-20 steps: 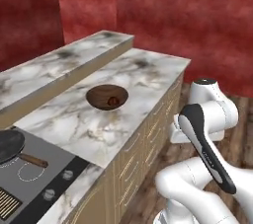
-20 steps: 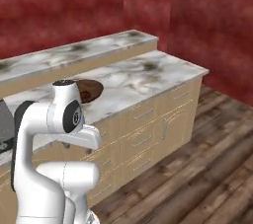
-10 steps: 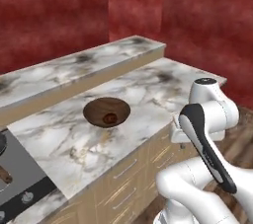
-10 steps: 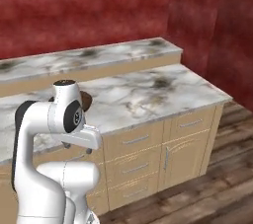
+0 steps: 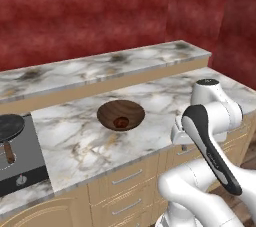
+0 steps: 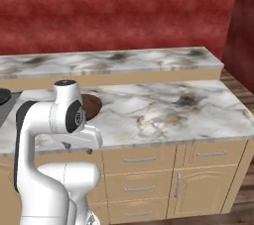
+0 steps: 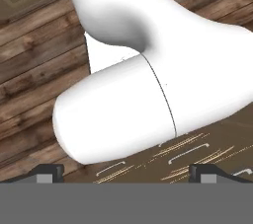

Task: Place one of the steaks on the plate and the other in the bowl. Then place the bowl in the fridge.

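Brown bowl on the marble counter around the middle of its depth, one dark steak inside it, black pan on the stove well to the left, gripper opened wide — holding nothing, pointing down at the wooden floor.

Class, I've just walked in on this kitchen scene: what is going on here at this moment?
The robot arm is folded up in front of the marble counter, handling nothing. Its gripper is open and empty, pointing down at the wooden floor. The wooden bowl sits on the counter with a dark steak inside it. A stove with a black pan lies further left.
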